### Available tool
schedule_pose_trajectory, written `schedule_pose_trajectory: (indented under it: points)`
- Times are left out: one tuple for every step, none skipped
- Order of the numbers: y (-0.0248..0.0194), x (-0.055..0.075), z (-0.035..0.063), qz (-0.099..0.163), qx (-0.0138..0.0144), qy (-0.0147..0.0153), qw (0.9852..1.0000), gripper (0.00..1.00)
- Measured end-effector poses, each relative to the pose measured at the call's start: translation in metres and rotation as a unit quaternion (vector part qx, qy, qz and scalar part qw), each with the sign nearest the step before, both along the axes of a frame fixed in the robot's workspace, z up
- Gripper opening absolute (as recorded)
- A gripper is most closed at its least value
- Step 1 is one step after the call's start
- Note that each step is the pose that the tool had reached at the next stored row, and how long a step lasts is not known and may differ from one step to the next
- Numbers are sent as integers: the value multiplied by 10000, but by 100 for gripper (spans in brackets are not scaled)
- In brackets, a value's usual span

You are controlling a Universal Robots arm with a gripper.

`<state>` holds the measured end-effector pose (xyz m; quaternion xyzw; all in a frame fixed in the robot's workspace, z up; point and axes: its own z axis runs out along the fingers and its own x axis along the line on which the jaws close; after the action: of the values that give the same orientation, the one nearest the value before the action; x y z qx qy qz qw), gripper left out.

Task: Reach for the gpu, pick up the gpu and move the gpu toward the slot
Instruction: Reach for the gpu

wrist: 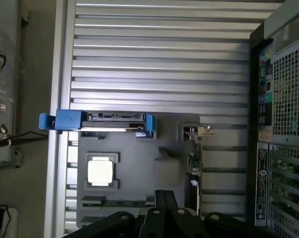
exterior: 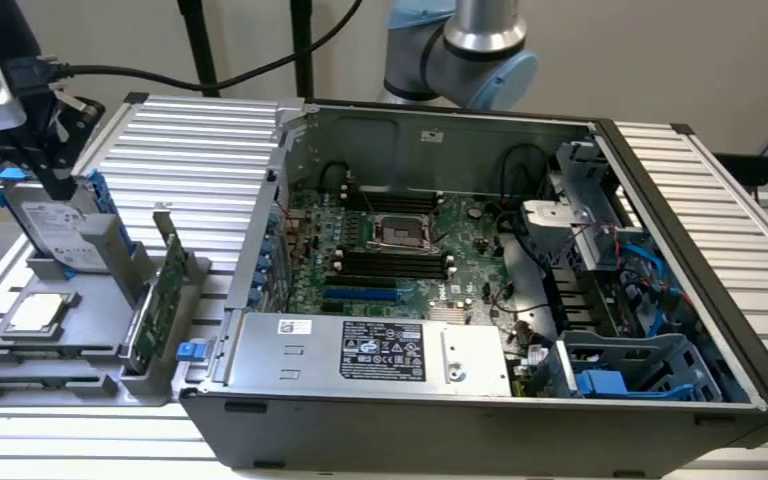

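The gpu (exterior: 157,298) is a thin green card standing on edge in a grey holder (exterior: 104,372), left of the open computer case in the exterior view. In the wrist view the gpu (wrist: 195,166) appears edge-on, with its silver bracket (wrist: 198,131) at one end. My gripper (exterior: 53,180) hangs above the holder, over the hard drive and up-left of the card, touching nothing. Its fingers (wrist: 160,201) lie pressed together, so my gripper (wrist: 165,194) is shut and holds nothing. A blue slot (exterior: 357,297) sits on the motherboard (exterior: 404,250) inside the case.
A silver hard drive with blue rails (exterior: 53,232) stands in the same holder, and a square processor chip (exterior: 35,312) lies flat beside it. The case wall (exterior: 277,190) rises between holder and motherboard. Ribbed aluminium table (exterior: 184,150) surrounds both. Cables (exterior: 157,75) hang behind the gripper.
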<state>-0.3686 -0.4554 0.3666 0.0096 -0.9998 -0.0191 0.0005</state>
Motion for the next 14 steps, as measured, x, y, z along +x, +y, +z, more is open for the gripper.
schedule_pose_trajectory:
  points:
    - [-23, 35, -10, 0, 0, 0, 10000, 11]
    - [-46, 71, -21, 0, 0, 0, 10000, 11]
    - [-70, 108, -33, -1, 0, 0, 10000, 11]
    - [-95, 142, -46, 0, 0, 0, 10000, 11]
    - [-119, 174, -58, 0, 0, 0, 10000, 11]
    - [-144, 203, -72, 0, 0, 1, 10000, 11]
    - [-170, 230, -87, 0, 0, 1, 10000, 11]
    - [-196, 255, -102, -1, 0, 0, 10000, 11]
    - [-224, 278, -118, 0, -1, 1, 10000, 11]
    - [-253, 303, -135, 0, -1, 1, 10000, 11]
    - [-281, 326, -152, 0, -1, 1, 10000, 11]
    - [-308, 350, -169, 0, 0, 0, 10000, 11]
    - [-331, 374, -185, -1, 1, -1, 10000, 11]
    - [-340, 401, -192, 0, 0, -1, 10000, 11]
